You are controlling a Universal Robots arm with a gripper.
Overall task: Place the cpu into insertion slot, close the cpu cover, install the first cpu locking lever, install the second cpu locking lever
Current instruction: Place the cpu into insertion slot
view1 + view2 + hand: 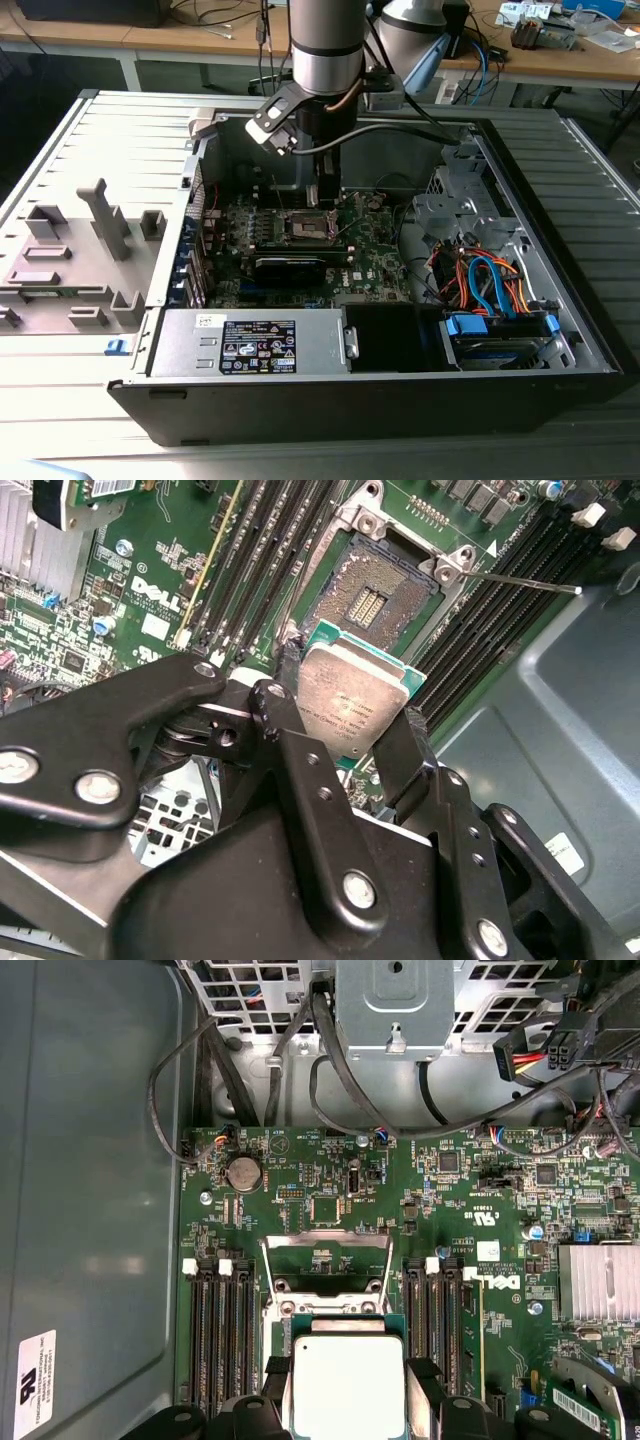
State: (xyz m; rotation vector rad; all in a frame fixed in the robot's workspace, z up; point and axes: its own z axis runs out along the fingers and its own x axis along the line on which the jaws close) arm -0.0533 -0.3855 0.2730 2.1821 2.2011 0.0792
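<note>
I'm gripping the cpu [352, 712] by two opposite edges, the gripper [349, 698] closed snugly on it, hovering close above the open insertion slot [372, 595]. I'm judging that any tilt or offset risks bending socket pins.

Grey ribbed counter [60, 420]. Open black computer case [400, 395] lies on its side, directly on counter, filling centre and the exterior view's right. Cluster of grey holder blocks [70, 270] on counter at the exterior view's left, just beside case. Small blue piece [115, 346] near case's front corner.
</note>
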